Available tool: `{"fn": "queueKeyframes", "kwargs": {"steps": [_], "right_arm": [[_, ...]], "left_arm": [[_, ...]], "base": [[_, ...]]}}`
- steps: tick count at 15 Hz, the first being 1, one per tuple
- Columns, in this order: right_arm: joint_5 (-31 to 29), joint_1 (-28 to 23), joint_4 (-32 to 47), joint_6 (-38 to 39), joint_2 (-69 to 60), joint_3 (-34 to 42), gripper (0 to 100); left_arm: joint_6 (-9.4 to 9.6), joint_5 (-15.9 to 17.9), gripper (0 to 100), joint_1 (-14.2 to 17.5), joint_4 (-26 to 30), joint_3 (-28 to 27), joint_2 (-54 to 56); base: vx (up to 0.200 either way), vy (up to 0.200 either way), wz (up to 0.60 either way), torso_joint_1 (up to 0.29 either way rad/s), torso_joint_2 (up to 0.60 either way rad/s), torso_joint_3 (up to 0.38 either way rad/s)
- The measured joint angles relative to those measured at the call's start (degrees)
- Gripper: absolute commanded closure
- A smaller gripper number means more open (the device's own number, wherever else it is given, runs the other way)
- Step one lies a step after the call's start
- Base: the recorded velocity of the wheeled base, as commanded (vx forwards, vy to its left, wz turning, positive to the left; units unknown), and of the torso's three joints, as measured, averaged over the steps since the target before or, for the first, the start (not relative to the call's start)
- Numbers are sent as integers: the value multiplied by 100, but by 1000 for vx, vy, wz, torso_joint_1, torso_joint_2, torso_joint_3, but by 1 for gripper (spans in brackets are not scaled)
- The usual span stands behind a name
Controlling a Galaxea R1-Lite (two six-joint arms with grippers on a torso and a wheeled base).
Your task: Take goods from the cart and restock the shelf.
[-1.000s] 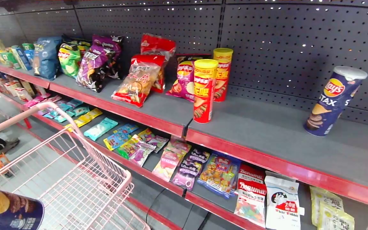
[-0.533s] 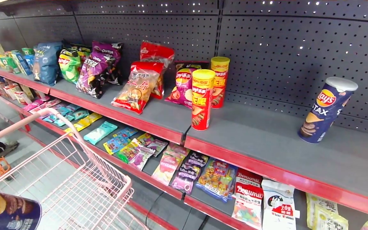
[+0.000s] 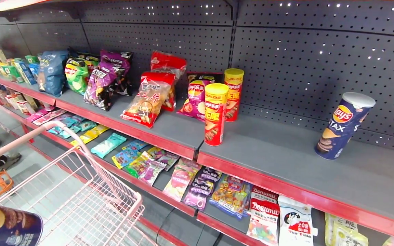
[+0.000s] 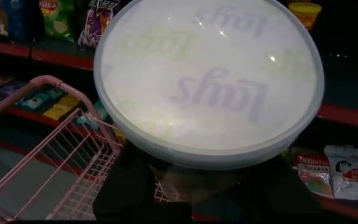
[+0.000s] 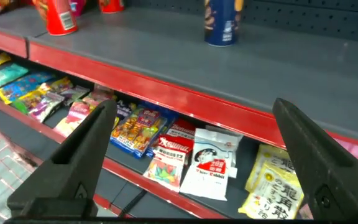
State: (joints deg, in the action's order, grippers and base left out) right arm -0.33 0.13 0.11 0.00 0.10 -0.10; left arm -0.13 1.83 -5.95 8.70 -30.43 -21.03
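Observation:
A dark blue chip can (image 3: 9,227) hangs at the lower left of the head view, beside the pink cart (image 3: 80,191). In the left wrist view its white lid (image 4: 207,81) faces the camera, and my left gripper (image 4: 197,190) is shut on the can just under that lid. A matching blue can (image 3: 344,126) stands on the grey upper shelf (image 3: 268,150) at the right, also seen as the blue can (image 5: 221,22) in the right wrist view. My right gripper (image 5: 194,109) is open and holds nothing, in front of the shelf's red edge (image 5: 185,93).
Two red-and-yellow cans (image 3: 215,114) and several snack bags (image 3: 149,99) fill the upper shelf's left part. Bare shelf lies between the red cans and the blue can. Candy packs (image 3: 231,194) lie on the lower shelf. The cart's handle (image 3: 29,136) stands close to the shelves.
The head camera has tilted, so the whole picture has slid down and left. The goods on the shelf stay in place, and the held can stays at the lower left.

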Motion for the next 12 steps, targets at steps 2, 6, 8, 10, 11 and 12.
{"fn": "queueKeyframes", "kwargs": {"steps": [2,6,8,10,11,12], "right_arm": [[-2,0,0,0,0,0,0],[-2,0,-4,-5,0,0,0],[4,0,-4,-7,0,0,0],[20,0,-6,-22,0,0,0],[40,0,-4,-38,1,0,0],[51,13,-4,-29,9,0,0]], "left_arm": [[6,0,100,-6,2,0,4],[9,2,100,-6,0,6,11],[9,5,100,-2,18,17,37],[9,2,100,-9,172,52,141],[23,-2,100,-5,361,91,276],[54,2,100,0,523,138,444]], "base": [[0,0,-600,10,-5,-5],[0,0,-300,7,2,-4],[0,0,0,0,0,0],[0,0,0,0,0,0],[0,0,0,0,0,0],[0,0,0,0,0,0]]}}
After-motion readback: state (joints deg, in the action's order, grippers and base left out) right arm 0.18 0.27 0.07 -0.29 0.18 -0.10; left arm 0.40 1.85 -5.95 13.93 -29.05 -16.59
